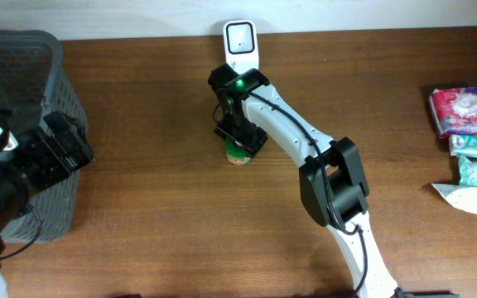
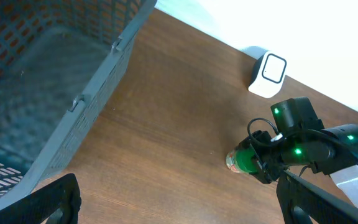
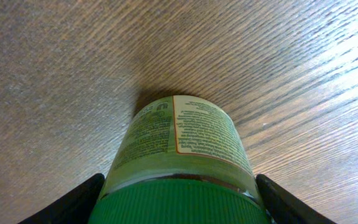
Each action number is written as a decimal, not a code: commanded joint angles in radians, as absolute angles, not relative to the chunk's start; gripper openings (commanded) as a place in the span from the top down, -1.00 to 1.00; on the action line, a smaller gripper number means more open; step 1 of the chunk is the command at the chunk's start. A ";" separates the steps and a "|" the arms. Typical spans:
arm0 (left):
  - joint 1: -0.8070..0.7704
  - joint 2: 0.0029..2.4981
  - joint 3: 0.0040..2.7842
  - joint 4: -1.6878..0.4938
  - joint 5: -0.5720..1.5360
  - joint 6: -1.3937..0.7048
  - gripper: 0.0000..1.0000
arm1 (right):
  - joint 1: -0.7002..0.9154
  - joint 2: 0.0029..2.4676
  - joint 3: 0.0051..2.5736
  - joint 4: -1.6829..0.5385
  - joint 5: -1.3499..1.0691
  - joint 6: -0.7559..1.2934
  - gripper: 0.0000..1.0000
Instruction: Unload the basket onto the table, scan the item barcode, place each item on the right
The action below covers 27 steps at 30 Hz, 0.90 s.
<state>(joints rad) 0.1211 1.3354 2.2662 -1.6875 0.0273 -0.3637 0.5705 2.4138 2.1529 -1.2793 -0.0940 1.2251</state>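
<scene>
The step in hand looked like the pick-up. The right tool [image 3: 179, 198] straddled the green lid [image 3: 166, 213] of the jar [image 3: 179, 143], one finger at each side and close against it. Whether they pinched it could not be told. The jar sat on the counter [image 1: 139, 207], just in front of the white scanner [image 1: 240, 40]. The left tool [image 2: 178, 193] hung empty near the grey basket [image 1: 31, 50], fingers wide apart.

As I judged it, the next move called for a firm hold on the lid, a lift, then a turn to bring the barcode to the scanner's window. No barcode showed from here. The label carried small print inside an orange-edged panel, too fine to read, and no brand could be made out.
</scene>
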 commanded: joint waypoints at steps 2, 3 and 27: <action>0.128 1.335 2.265 -1.688 0.035 -0.374 -0.98 | 0.578 2.426 2.148 -1.294 -0.081 1.176 -0.37; 0.128 1.335 2.265 -1.688 0.035 -0.374 -0.98 | 0.575 2.421 2.148 -1.294 -0.081 1.140 -0.36; 0.128 1.335 2.265 -1.688 0.035 -0.374 -0.98 | 0.557 2.381 2.247 -1.400 0.038 -0.288 -0.97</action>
<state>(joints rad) 0.1211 1.3354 2.2662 -1.6875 0.0273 -0.3637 0.5591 2.4138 2.1849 -1.3975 0.0017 -0.3729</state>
